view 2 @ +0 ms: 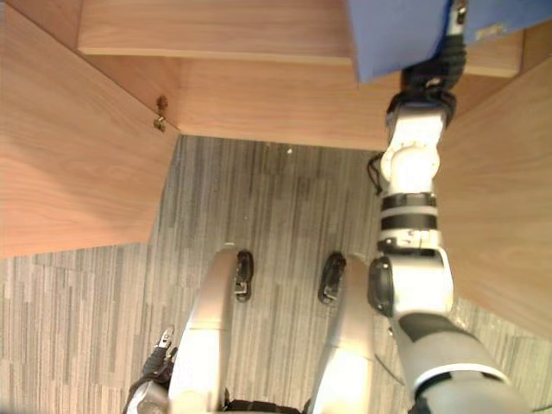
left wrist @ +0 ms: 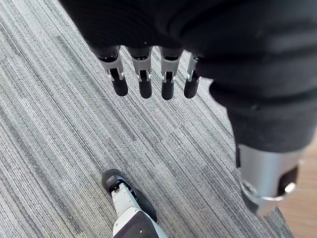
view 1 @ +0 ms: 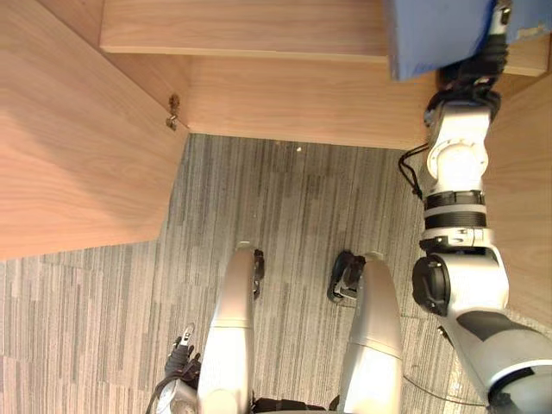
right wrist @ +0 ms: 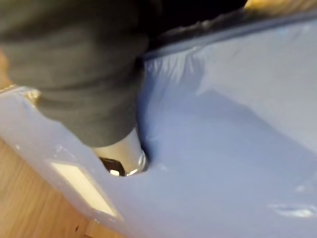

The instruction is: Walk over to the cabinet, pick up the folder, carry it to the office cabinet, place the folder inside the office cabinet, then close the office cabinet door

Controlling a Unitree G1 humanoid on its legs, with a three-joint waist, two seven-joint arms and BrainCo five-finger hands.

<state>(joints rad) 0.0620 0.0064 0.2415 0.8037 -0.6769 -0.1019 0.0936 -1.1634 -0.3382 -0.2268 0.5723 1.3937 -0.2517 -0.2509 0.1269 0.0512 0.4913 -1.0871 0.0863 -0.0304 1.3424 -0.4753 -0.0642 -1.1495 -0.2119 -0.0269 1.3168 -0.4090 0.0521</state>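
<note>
A blue folder (view 1: pixel 431 39) is held up at the far right, over the wooden shelf (view 1: pixel 241 30) of the office cabinet. My right hand (view 1: pixel 487 60) is shut on it, reaching forward on an outstretched arm. In the right wrist view the thumb (right wrist: pixel 124 158) presses into the folder's glossy blue cover (right wrist: pixel 223 148), beside a pale label (right wrist: pixel 84 186). My left hand (view 1: pixel 183 355) hangs low by my left side above the carpet, its fingers (left wrist: pixel 143 79) relaxed and holding nothing.
The cabinet's wooden door (view 1: pixel 78 129) stands swung open on the left, with its hinge (view 1: pixel 172 112) at the inner corner. A wooden side panel (view 1: pixel 526 172) runs along the right. Grey striped carpet (view 1: pixel 293 207) lies between them.
</note>
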